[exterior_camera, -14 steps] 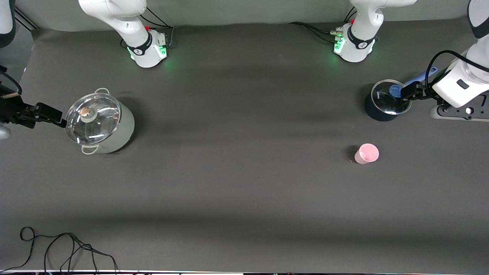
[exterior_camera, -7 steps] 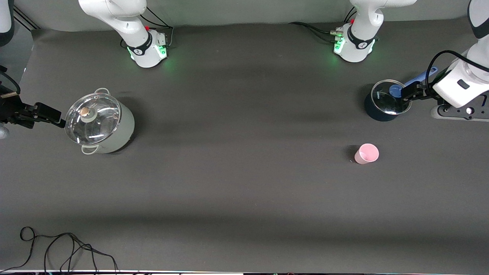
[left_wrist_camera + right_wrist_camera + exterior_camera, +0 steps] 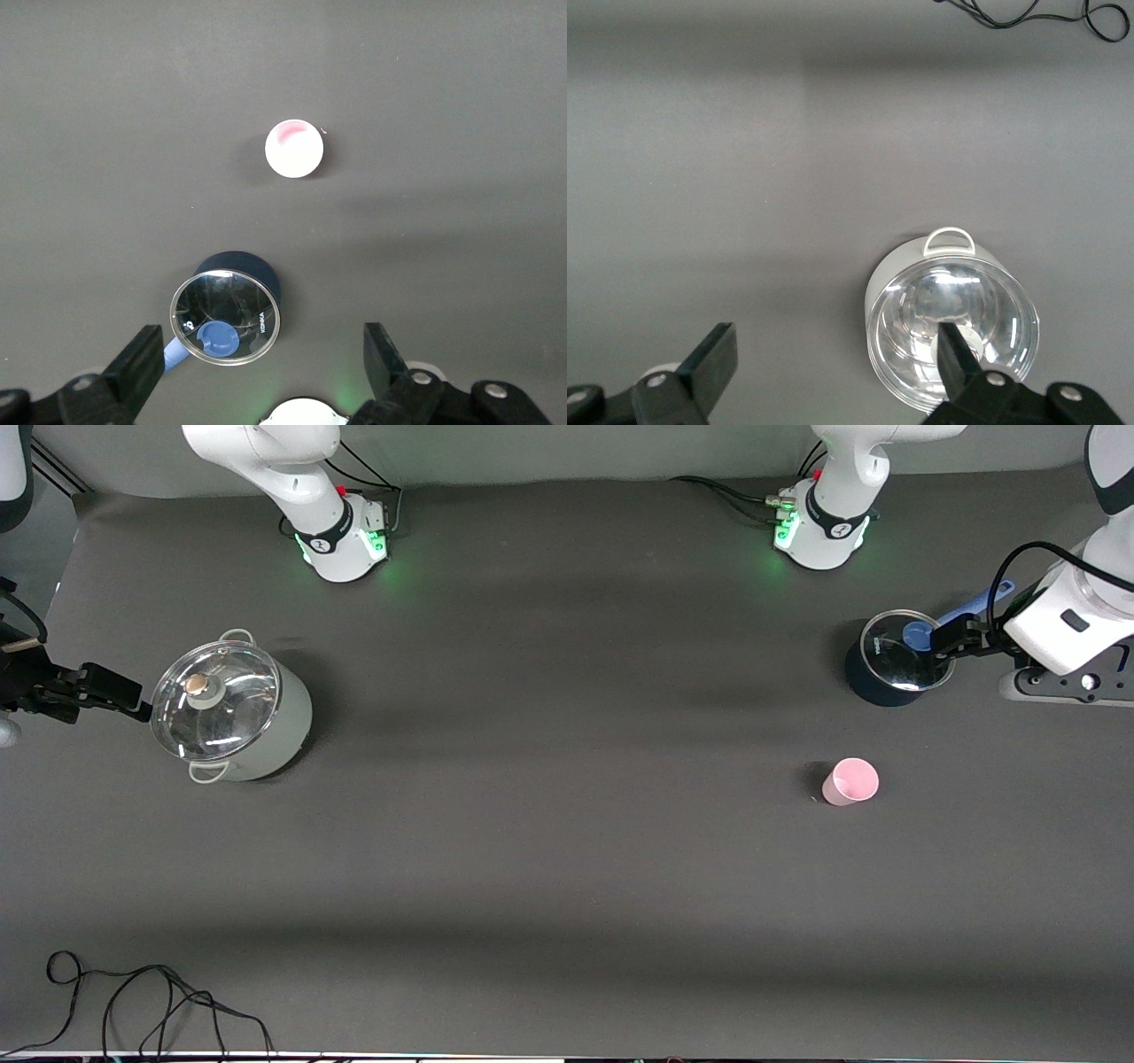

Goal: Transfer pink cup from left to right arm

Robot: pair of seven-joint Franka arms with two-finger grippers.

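Note:
The pink cup (image 3: 850, 781) stands upright on the dark table toward the left arm's end, nearer to the front camera than the small dark-blue pot; nothing touches it. In the left wrist view the pink cup (image 3: 294, 148) shows its open mouth. My left gripper (image 3: 952, 640) hangs open and empty over the edge of that dark-blue pot, well apart from the cup; its fingers (image 3: 142, 367) stand wide around my left gripper (image 3: 263, 363). At the right arm's end my right gripper (image 3: 106, 691) hovers open and empty beside the grey pot, and the right wrist view shows my right gripper (image 3: 837, 354) with nothing in it.
A grey pot (image 3: 266, 735) with a glass lid, also the grey pot (image 3: 877, 292), stands at the right arm's end. The dark-blue pot (image 3: 864, 682), seen too as the dark-blue pot (image 3: 257, 270), carries a glass lid and blue handle. A black cable (image 3: 133, 992) lies by the front edge.
My right gripper has not moved. The cup, the pots and the left arm have not moved.

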